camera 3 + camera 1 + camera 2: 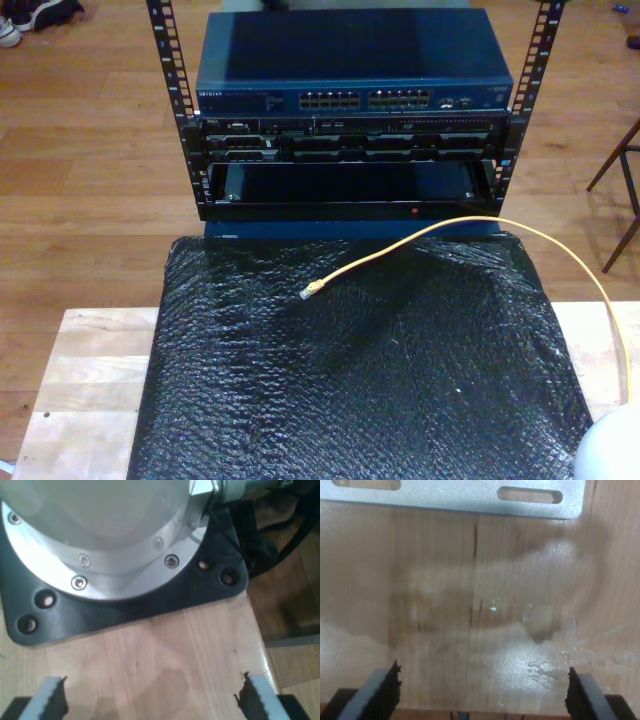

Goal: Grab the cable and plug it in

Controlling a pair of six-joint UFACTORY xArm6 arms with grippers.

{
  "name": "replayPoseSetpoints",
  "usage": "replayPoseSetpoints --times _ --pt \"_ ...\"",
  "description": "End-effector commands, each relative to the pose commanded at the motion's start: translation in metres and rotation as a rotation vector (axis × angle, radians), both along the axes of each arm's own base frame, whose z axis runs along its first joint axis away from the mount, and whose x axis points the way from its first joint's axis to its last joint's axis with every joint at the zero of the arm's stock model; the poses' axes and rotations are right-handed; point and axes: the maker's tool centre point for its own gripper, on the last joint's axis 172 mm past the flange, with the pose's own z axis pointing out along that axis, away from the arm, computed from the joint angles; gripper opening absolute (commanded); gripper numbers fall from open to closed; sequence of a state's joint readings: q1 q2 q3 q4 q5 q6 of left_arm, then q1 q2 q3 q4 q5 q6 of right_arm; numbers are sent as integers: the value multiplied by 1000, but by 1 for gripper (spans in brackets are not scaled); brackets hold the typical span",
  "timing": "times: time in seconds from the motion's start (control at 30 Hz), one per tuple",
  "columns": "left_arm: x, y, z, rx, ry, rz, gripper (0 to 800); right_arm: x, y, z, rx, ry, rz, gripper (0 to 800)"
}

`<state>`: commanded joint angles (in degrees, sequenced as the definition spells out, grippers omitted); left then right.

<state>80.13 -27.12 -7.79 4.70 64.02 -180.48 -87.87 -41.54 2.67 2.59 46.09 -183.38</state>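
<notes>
The yellow-orange cable [440, 232] lies across a black bubble-wrap mat [350, 380] in the exterior view. Its small clear plug [310, 291] rests near the mat's middle, and the cable arcs off toward the exterior view's right edge. Behind the mat, a blue network switch [350, 60] with rows of ports [365, 100] sits on top of a black rack [350, 165]. My first gripper [150, 692] is open over bare wood, facing an arm's silver base flange [100, 540] on a black plate [150, 607]. My second gripper [482, 685] is open over bare wood too, nothing between its fingers.
A slotted metal bracket [455, 497] lies on the wood ahead of my second gripper. The wooden table [90, 380] shows beside the mat at the exterior view's left. A white rounded arm part [612, 450] sits at that view's lower right, with a chair leg [625, 190] at its right edge.
</notes>
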Motion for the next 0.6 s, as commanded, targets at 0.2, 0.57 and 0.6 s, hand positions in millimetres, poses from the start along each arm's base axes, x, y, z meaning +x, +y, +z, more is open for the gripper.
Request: replayPoseSetpoints --times 0.2,0.57,0.6 --pt "0 -1 0 -4 2 2 800 0 -2 3 2 0 -7 800" --pt "-2 7 31 -40 22 11 800 4 -13 73 99 6 -58 800" --pt "-2 8 37 -47 26 13 800 4 -15 80 104 7 -62 800"
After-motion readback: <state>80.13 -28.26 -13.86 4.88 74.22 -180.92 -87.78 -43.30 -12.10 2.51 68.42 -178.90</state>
